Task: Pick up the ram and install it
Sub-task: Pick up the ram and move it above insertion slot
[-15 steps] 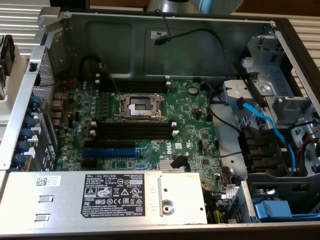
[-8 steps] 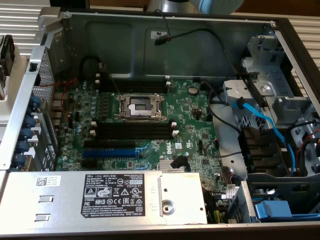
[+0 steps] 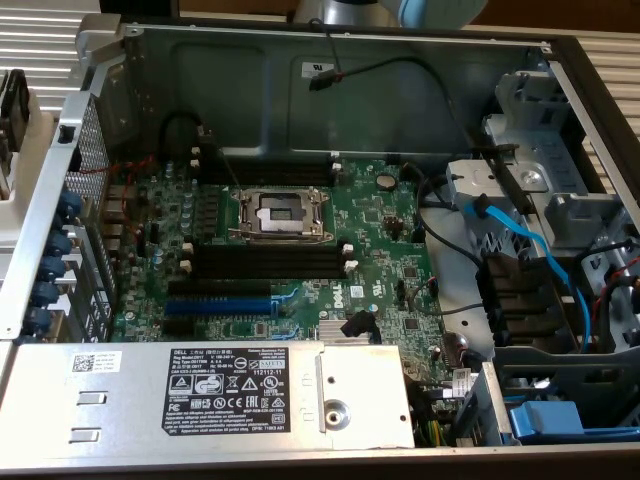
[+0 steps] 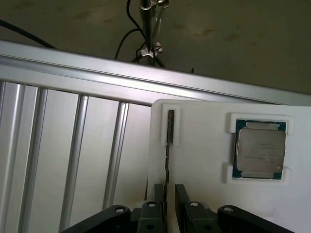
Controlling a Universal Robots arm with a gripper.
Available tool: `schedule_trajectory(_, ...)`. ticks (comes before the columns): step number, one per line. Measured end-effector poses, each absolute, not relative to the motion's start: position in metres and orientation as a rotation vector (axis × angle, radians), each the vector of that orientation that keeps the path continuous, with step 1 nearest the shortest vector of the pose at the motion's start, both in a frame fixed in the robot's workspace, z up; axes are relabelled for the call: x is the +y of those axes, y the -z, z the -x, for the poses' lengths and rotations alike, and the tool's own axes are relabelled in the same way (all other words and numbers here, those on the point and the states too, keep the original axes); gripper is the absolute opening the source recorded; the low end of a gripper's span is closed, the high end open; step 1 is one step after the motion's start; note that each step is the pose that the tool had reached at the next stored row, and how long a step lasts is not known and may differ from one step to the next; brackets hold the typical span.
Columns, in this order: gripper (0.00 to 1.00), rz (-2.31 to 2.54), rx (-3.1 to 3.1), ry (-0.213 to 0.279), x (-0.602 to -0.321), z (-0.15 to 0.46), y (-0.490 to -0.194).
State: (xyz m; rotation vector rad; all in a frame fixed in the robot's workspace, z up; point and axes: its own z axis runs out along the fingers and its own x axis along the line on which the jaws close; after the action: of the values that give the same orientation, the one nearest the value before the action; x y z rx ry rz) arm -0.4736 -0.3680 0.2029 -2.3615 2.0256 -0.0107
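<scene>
Hanging over a white tray, the hand is open: its two dark fingers stand apart with a clear gap between them. The ram sits on edge in a narrow slot of that tray and is seen along its thin top edge. One end of the strip runs into the gap between the fingers. Whether either finger touches it cannot be told, and the strip is not lifted from its slot. A processor chip with a metal lid and a green rim lies flat in its own square recess, well apart from the ram on the same tray. The tray rests on a ribbed aluminium tabletop, with a pale metal rail running along its far side. The exterior view looks down into an open computer case. On the green motherboard lies a silver processor socket. Long black memory slots run just beside it, and a blue expansion slot lies beyond those. A labelled power supply sits along the near edge. Blue cables cross the drive bay on the exterior view's right.
</scene>
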Motion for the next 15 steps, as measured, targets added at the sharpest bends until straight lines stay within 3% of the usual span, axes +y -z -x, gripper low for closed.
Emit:
schedule_trajectory(5,0.25,2.371,2.035,-0.015,-0.3681,0.4735,-0.2026)
schedule_trajectory(15,0.25,2.372,2.035,-0.014,-0.3687,0.4723,-0.2025)
